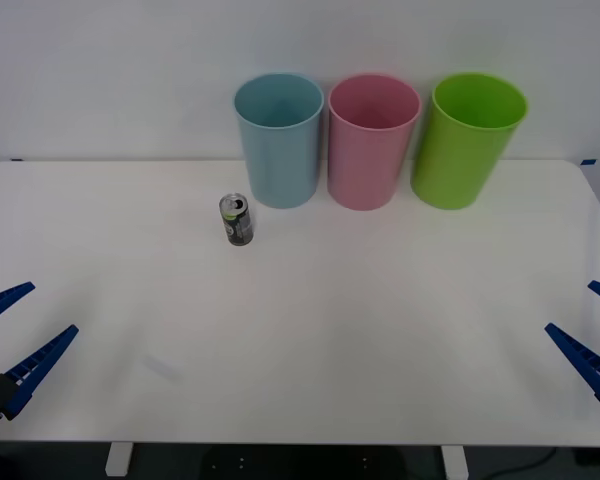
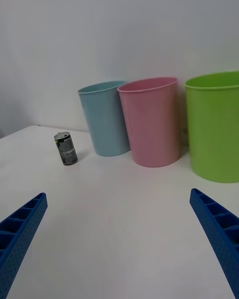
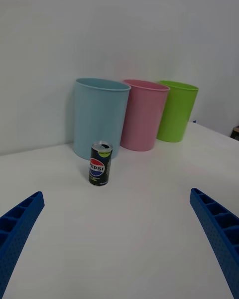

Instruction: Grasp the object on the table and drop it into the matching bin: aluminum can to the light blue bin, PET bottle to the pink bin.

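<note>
A small dark aluminum can (image 1: pixel 237 220) (image 3: pixel 100 163) (image 2: pixel 65 149) with a silver top stands upright on the white table (image 1: pixel 310 330), just in front and to the left of the light blue bin (image 1: pixel 279 139) (image 3: pixel 99 117) (image 2: pixel 105 118). The pink bin (image 1: pixel 371 140) (image 3: pixel 145 114) (image 2: pixel 151 121) stands next to the blue one. My left gripper (image 1: pixel 8 342) (image 3: pixel 117 244) is open at the table's near left edge. Over at the near right edge my right gripper (image 1: pixel 592 333) (image 2: pixel 117 244) is open too. Both are far from the can and hold nothing.
A lime green bin (image 1: pixel 468 138) (image 2: pixel 215 125) (image 3: pixel 176 110) stands right of the pink one, the three in a row along the table's back edge against a pale wall. Bare white tabletop lies between the grippers and the can.
</note>
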`<state>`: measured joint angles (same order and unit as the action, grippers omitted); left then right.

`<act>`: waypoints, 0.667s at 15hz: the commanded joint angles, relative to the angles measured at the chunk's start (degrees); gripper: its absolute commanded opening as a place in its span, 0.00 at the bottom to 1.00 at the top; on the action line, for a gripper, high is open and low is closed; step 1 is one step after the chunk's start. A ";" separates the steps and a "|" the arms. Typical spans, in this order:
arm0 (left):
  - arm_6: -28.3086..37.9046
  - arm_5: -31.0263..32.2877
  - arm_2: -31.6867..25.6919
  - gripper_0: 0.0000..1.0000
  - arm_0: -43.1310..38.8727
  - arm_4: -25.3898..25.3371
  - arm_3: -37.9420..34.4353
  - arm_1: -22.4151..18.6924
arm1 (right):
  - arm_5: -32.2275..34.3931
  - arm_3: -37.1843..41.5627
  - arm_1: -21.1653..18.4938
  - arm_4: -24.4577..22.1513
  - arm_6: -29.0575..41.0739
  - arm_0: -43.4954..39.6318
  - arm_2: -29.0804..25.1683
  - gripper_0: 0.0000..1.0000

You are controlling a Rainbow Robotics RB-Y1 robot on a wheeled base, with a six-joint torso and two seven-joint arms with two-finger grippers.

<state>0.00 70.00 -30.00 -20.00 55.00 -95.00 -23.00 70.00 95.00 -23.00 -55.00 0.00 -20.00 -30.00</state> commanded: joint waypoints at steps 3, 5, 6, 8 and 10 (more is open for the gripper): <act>0.00 -0.13 0.12 1.00 -0.04 -0.33 1.04 1.82 | 0.00 0.00 0.00 0.00 0.00 0.00 0.00 1.00; 0.00 -0.30 0.91 1.00 0.05 -2.53 0.96 2.17 | 0.00 0.00 0.00 0.00 0.00 0.00 0.00 1.00; -0.18 -0.65 1.08 1.00 0.05 -2.61 0.96 2.08 | 0.00 0.00 0.00 0.00 0.00 0.00 0.00 1.00; -0.26 -1.71 1.17 1.00 0.14 -2.61 1.04 2.08 | 0.00 0.00 0.00 0.00 0.00 0.00 0.00 1.00; -0.44 -2.85 1.17 1.00 -0.39 -2.09 1.04 2.08 | 0.00 0.00 0.00 0.00 0.00 0.00 0.00 1.00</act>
<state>-0.41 67.55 -28.83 -20.13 52.69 -93.96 -20.91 70.00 94.99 -23.00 -55.00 0.00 -20.00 -30.00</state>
